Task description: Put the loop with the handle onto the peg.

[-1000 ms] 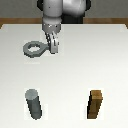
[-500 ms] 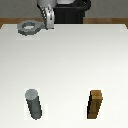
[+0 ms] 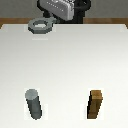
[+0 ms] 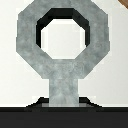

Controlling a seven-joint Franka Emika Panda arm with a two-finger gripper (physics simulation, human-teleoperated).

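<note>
At the table's (image 3: pixel 65 60) far edge, loop (image 3: pixel 40 25) aloft, peg (image 3: pixel 34 103) well apart

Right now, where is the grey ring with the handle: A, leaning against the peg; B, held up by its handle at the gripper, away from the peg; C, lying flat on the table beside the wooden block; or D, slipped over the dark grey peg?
B: the ring hangs at the gripper by its tab handle, far across the table from the peg and the wooden block.
</note>
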